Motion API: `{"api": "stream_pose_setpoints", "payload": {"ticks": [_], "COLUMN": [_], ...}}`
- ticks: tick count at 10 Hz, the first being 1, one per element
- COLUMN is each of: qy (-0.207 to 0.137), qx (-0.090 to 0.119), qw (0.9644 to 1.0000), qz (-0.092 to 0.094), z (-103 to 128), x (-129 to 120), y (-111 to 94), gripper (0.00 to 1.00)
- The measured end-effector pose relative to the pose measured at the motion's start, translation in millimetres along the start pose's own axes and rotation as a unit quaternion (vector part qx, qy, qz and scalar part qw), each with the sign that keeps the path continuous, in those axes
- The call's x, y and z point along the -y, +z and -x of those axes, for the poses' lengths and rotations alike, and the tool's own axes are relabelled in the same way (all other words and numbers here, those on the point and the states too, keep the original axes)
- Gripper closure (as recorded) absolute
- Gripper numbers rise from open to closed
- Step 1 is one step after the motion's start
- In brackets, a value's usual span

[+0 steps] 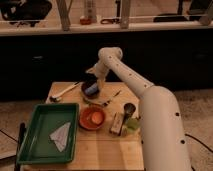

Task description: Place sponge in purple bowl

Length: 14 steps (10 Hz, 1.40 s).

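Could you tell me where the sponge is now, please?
In the camera view, the sponge lies inside the purple bowl, far back on the table, behind the orange bowl, the gripper just above it.
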<state>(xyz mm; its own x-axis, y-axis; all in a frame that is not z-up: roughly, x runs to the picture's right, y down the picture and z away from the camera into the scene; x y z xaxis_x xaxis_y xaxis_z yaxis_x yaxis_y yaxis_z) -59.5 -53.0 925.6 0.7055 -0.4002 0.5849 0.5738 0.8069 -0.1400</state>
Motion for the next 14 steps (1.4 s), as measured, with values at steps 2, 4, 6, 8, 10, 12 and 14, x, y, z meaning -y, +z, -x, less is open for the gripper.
{"api": "stream_pose_setpoints", "payload": {"ticks": [2, 4, 6, 8, 10, 12, 14], "qy": [0.0, 0.0, 0.001, 0.002, 0.003, 0.004, 0.006], "qx": [0.0, 0.0, 0.0, 0.0, 0.001, 0.001, 0.002], "qw": [1.0, 1.0, 1.0, 1.0, 1.0, 1.0, 1.0], "qz": [0.001, 0.002, 0.002, 0.0, -0.002, -0.002, -0.004], "z": [-0.7, -1.7, -2.4, -3.0, -3.9, -4.8, -6.0], "x": [-1.2, -3.3, -4.6, -4.9, -5.3, -5.7, -6.0], "y": [-0.5, -0.9, -1.2, -1.6, -2.2, -2.5, -3.1], "gripper": [0.2, 0.2, 0.2, 0.2, 0.2, 0.2, 0.2]}}
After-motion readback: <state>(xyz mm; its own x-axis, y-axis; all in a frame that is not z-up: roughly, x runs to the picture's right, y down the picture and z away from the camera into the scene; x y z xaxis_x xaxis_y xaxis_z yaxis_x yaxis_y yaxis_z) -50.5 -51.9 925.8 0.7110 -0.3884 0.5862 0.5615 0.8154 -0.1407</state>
